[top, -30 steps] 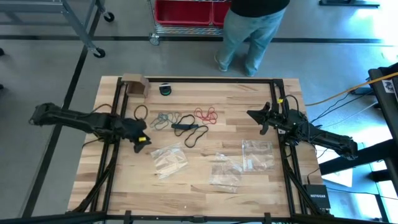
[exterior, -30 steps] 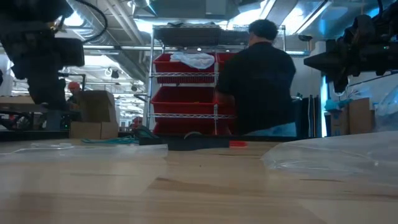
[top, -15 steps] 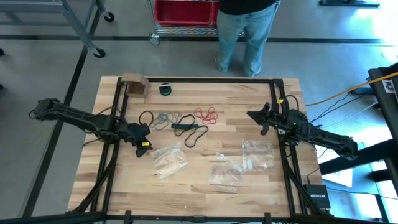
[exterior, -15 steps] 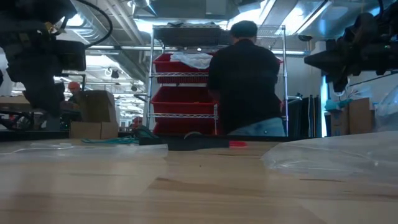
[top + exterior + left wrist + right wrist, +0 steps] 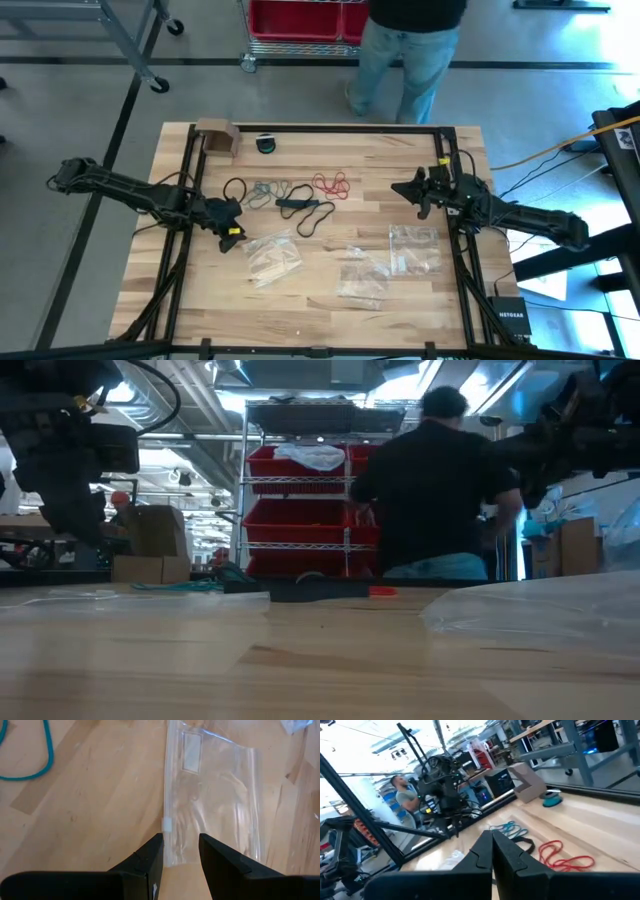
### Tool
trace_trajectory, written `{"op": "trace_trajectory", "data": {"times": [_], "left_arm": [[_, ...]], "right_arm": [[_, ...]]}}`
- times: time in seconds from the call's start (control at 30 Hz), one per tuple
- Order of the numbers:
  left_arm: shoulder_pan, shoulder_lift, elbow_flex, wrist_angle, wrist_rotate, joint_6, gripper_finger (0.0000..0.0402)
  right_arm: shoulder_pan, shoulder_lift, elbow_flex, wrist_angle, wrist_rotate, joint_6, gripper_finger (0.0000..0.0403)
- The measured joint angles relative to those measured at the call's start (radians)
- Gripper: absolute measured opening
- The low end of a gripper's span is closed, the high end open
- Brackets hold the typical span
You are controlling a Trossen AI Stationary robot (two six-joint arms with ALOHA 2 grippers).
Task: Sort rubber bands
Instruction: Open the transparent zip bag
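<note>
Left gripper (image 5: 229, 238) sits low at the 9 o'clock side of the table (image 5: 300, 310), fingers apart and empty; the left wrist view puts the corner of a clear zip bag (image 5: 212, 810) directly ahead of the gap between the jaws. Right gripper (image 5: 408, 189) is raised at 3 o'clock, fingers pressed together, holding nothing.

Rubber bands lie unsorted toward 12 o'clock of centre: black loops (image 5: 303, 207), a teal cluster (image 5: 263, 189) and a red cluster (image 5: 331, 184), the black and teal ones overlapping.

Risks, as judged:
- The left jaws may pinch only the bag's slippery top film, so it slides out or drags toward the neighbouring bags (image 5: 390, 262)
- Overlapping loops may snag, so that lifting one colour pulls another with it
- A thin loop lying flat may escape a closing grip

A person (image 5: 405, 40) stands beyond the 12 o'clock edge, clear of both arms
</note>
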Motion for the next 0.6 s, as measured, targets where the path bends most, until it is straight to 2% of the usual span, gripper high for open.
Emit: {"op": "trace_trajectory", "data": {"times": [0.13,0.27,0.5,0.6], "left_arm": [[0.000,0.000,0.000,0.019,-0.015,0.018,0.0117],[0.001,0.000,0.000,0.030,-0.063,0.031,0.0117],[0.001,0.000,0.000,0.035,-0.066,0.032,0.0117],[0.001,0.000,0.000,0.039,-0.066,0.034,0.0117]], "right_arm": [[0.000,0.187,0.066,0.019,0.034,0.000,0.0001],[0.003,0.405,0.181,0.028,0.007,-0.054,0.0001],[0.093,0.820,0.451,0.032,0.006,-0.224,0.0001],[0.144,1.007,0.590,0.053,0.024,-0.237,0.0001]]}}
